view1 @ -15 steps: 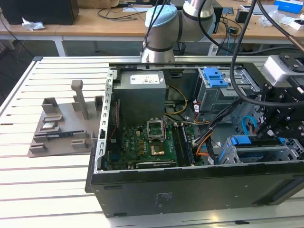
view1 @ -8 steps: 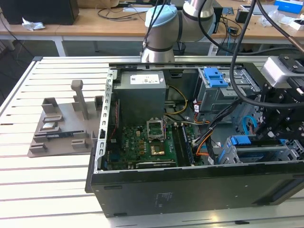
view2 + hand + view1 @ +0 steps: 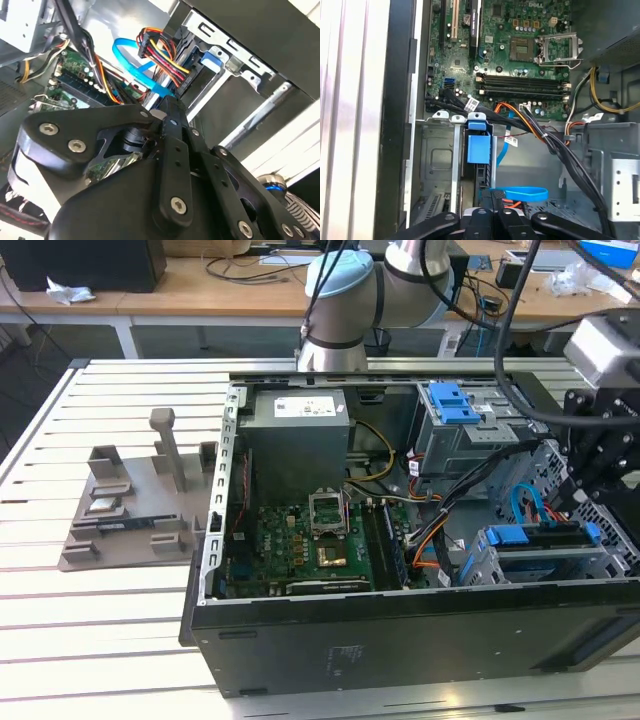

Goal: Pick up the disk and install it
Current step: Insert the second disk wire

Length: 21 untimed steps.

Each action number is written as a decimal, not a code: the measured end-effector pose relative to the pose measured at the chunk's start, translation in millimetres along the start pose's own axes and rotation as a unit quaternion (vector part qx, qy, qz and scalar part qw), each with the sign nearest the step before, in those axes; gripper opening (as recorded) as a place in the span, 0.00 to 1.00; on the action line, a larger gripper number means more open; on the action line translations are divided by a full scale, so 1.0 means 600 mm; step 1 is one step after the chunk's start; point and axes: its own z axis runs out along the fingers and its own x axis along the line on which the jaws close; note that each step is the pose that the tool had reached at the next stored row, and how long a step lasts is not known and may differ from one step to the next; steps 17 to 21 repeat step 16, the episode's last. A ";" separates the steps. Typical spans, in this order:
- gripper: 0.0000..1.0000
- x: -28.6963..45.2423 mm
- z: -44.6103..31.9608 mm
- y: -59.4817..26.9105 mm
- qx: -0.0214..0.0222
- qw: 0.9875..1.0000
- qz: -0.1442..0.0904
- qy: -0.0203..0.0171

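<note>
Disk (image 3: 540,537): seated on edge in the grey drive cage (image 3: 610,560) at the near corner of the computer case (image 3: 400,640), on the exterior view's right. Its long axis runs left to right in the exterior view, along the case's front wall. The blue carrier rail faces up. In the first wrist view the blue carrier end (image 3: 478,148) points toward the motherboard (image 3: 520,55).

Gripper (image 3: 568,502): directly above the disk's right-hand portion, reaching down into the case with its tip at or just over the blue rail. Contact cannot be confirmed. The pincer is nearly together; whether it is clamped on the disk cannot be told.

Adjacent: a blue data cable (image 3: 525,502) and a bundle of coloured wires (image 3: 160,52) lie just beside the gripper. The grey stand (image 3: 135,510) sits on the table (image 3: 60,620), close beside the case.
</note>
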 end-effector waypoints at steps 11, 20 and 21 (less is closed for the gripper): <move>0.11 -0.005 -0.051 0.003 0.000 1.000 0.000 0.000; 0.11 -0.006 -0.051 0.003 0.000 1.000 0.000 0.000; 0.11 -0.006 -0.051 0.003 0.000 1.000 0.000 0.000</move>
